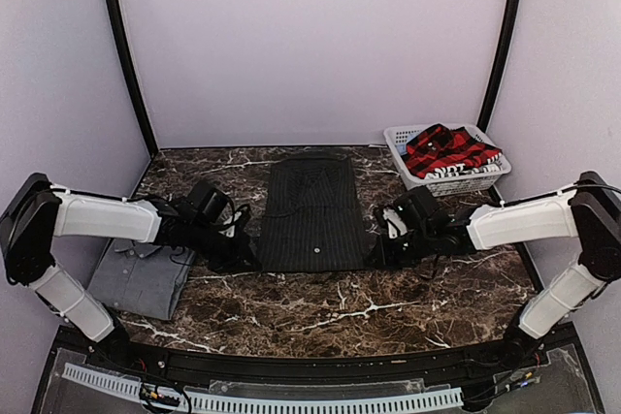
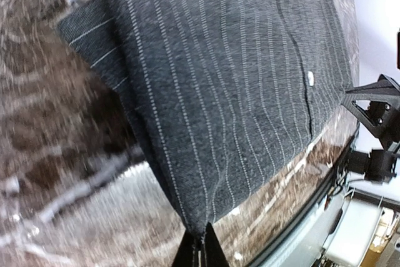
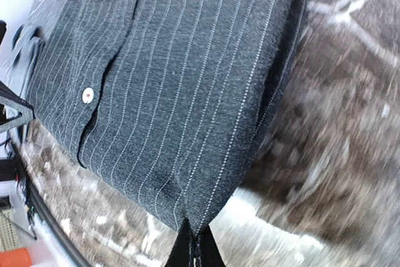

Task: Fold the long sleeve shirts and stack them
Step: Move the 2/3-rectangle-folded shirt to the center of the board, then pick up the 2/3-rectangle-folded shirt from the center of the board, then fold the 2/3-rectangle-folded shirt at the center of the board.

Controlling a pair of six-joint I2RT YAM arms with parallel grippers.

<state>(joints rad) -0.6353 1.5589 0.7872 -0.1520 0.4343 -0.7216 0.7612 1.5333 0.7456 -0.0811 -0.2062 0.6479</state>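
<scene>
The black pinstriped shirt (image 1: 312, 210) lies in the middle of the marble table with its near edge lifted, sleeves folded in. My left gripper (image 1: 245, 255) is shut on its near left corner, which shows in the left wrist view (image 2: 206, 154). My right gripper (image 1: 376, 253) is shut on its near right corner, which shows in the right wrist view (image 3: 187, 129). A folded plain grey shirt (image 1: 141, 276) lies at the near left, partly under my left arm. The red-and-black plaid shirt (image 1: 448, 150) is bunched in the basket at the back right.
The white slatted plastic basket (image 1: 456, 179) stands at the back right corner of the table. The dark marble tabletop (image 1: 369, 307) runs to a metal front edge. White walls close in the back and sides.
</scene>
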